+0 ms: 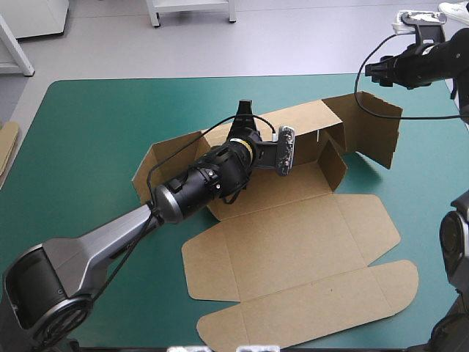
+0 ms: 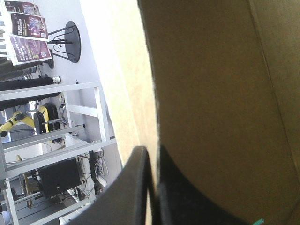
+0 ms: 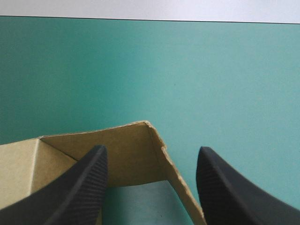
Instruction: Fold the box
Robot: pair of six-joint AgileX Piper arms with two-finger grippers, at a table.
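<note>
Brown board makes up the box (image 1: 293, 242), which lies right of centre on the teal-green cover (image 1: 88, 147). Its far wall and side walls are raised, and the lid and its flaps lie flat toward the near edge. The far wall is pinched by the left gripper (image 1: 244, 114), whose black fingers (image 2: 133, 187) are pressed almost together with the sheet between them. The right gripper (image 1: 375, 71) is held up over the far right corner, spread wide and touching nothing.

The base does not appear to be pinned. If the pinched wall is pulled or tipped too hard, the whole sheet may be dragged across the cover, or the wall bent away from its crease. The end flap (image 1: 381, 125) at the right stands splayed outward. It may be crushed or pushed aside if the right gripper is brought down off its edge.

The pinch is confirmed only in the left wrist view; in the high view the fingers show over the wall's top edge. The wide gap at the right gripper, with the flap's corner ahead of it, is shown plainly only in the right wrist view. The flat lid and overall layout are seen only from above.
</note>
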